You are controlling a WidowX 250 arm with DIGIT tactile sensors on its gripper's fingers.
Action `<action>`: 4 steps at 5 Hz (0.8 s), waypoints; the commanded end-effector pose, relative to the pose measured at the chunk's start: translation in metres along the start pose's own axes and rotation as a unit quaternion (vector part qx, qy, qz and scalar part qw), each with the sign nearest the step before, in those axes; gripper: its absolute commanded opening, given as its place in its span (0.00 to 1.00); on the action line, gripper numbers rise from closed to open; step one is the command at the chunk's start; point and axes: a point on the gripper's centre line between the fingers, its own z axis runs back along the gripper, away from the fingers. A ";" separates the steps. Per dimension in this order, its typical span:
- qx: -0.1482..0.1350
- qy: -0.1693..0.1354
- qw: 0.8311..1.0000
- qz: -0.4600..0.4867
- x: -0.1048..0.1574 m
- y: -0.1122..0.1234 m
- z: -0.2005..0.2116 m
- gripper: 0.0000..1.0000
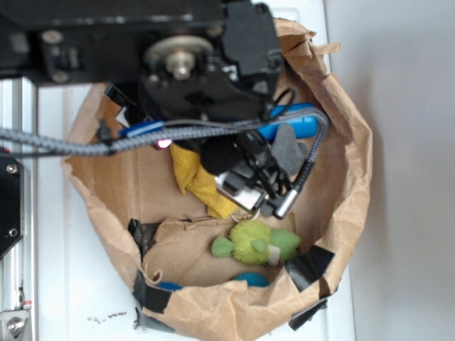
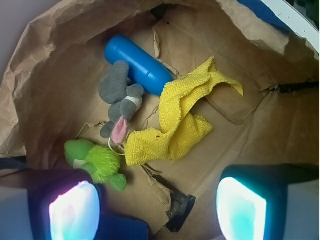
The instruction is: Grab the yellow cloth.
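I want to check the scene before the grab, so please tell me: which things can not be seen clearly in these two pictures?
- Yellow cloth: exterior view, the arm covers most of it.
- Gripper: wrist view, only two glowing, blurred pads at the bottom edge, spread apart; exterior view, lost among cables.
- Blue cylinder: exterior view, mostly behind the arm.
- Grey plush toy: exterior view, nearly hidden.
- Small blue thing: exterior view, the paper bag's rim cuts it; unidentifiable.

From my exterior view, flat daylight washes the white worktop (image 1: 64,284) pale, while the black arm (image 1: 185,64) overhead reads as a dark, soft-focus mass. My wrist view is sharper; the gripper (image 2: 157,205) pads (image 2: 75,210) glow overexposed and blurred, with corners falling dim.
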 end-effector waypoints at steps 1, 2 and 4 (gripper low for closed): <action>-0.023 -0.023 0.999 0.009 0.008 -0.002 0.016 1.00; -0.023 -0.023 0.999 0.009 0.008 -0.002 0.016 1.00; 0.015 -0.047 0.998 0.032 0.019 -0.005 -0.038 1.00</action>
